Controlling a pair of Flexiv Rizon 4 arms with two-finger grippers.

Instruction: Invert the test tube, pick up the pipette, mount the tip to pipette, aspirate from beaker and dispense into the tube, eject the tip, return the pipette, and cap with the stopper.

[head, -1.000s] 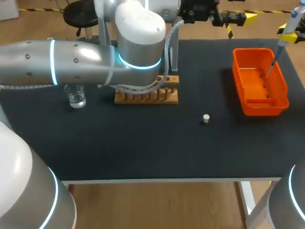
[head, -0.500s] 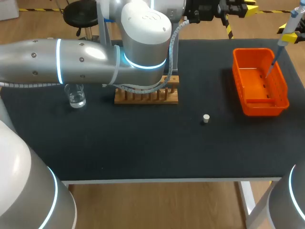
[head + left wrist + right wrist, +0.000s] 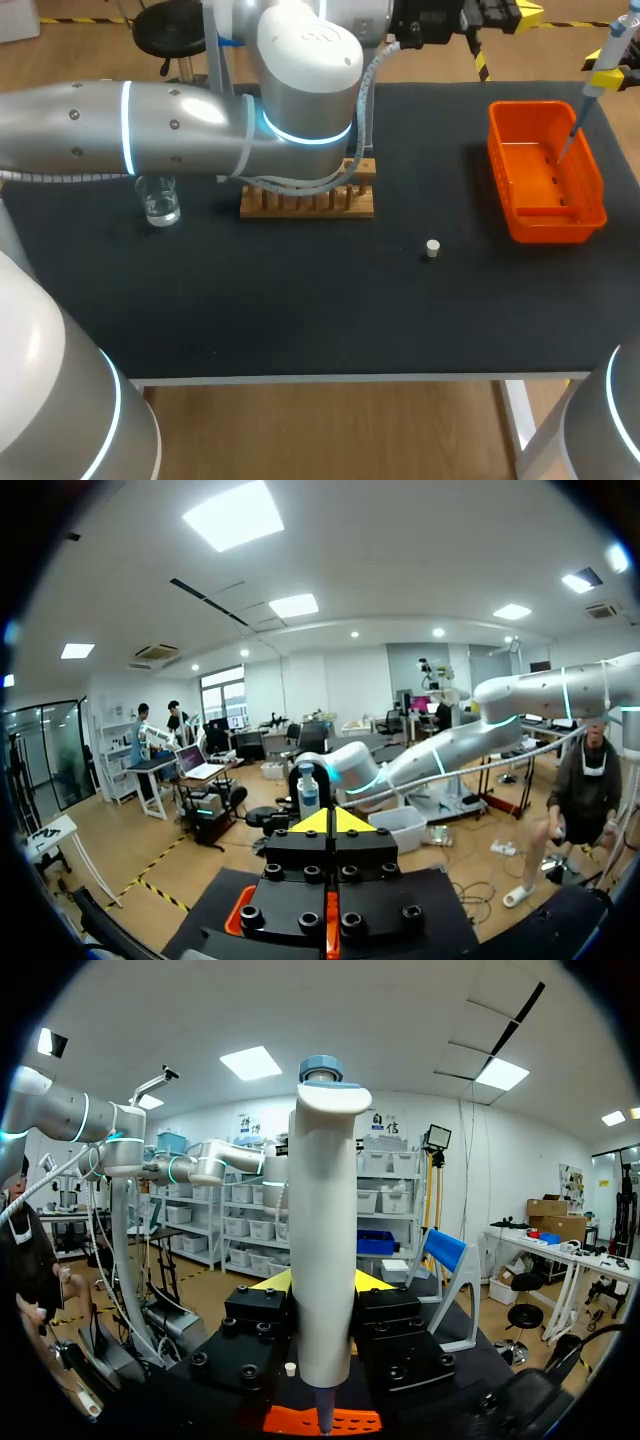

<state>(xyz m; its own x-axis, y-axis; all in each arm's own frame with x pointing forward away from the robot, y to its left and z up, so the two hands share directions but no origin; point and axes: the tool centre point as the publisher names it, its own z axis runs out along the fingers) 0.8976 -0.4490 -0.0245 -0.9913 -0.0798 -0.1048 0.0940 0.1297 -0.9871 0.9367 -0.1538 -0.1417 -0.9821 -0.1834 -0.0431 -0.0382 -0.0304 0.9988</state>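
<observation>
The pipette stands upright in the right end effector, whose two yellow-tipped fingers are clamped on its white body from either side, low on the body and well under the blue plunger knob. In the head view it hangs at the far right corner of the counter. Its thin lower end slants down into the orange bin and stays above the bin's floor, touching nothing that I can make out.

With the nozzle aimed into the bin, I judge the step in hand to be the tip work, most likely ejecting the tip. Whether a tip is on the nozzle is too fine to tell, so mounting cannot be ruled out. If it is ejection, the next move calls for a press on the ejector with the nozzle kept inside the bin walls. After that the pipette has to go back to its place and the tube has to be capped.

The stopper lies loose on the counter, well apart from both end effectors, between the wooden rack and the bin. The beaker stands at the left, beside the rack. The tube itself is not in sight, and the left arm covers much of the rack.

The left end effector is held high at the far edge. Its yellow tips are pressed together with nothing between them, and they point towards the pipette, which shows ahead of them.
</observation>
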